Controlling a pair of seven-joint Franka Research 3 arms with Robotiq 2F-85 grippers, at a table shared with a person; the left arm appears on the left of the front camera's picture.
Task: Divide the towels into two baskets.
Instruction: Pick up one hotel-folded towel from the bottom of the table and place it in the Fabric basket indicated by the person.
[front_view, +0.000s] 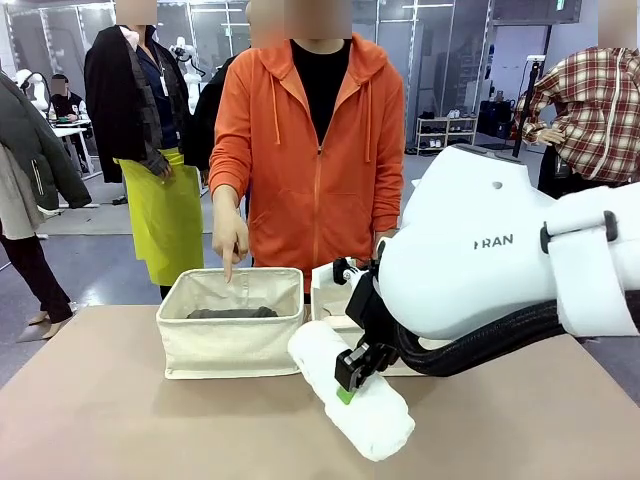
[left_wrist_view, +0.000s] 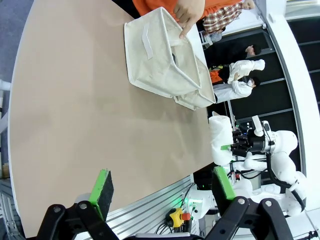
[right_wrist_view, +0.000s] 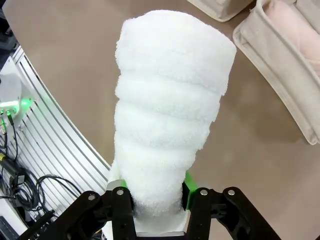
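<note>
One pincer gripping white towel, table edge near

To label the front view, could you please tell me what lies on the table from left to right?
Left cream basket holding the dark grey towel → white rolled towel clamped in the right claw; the second basket behind overlaps, so I leave it unordered.
</note>
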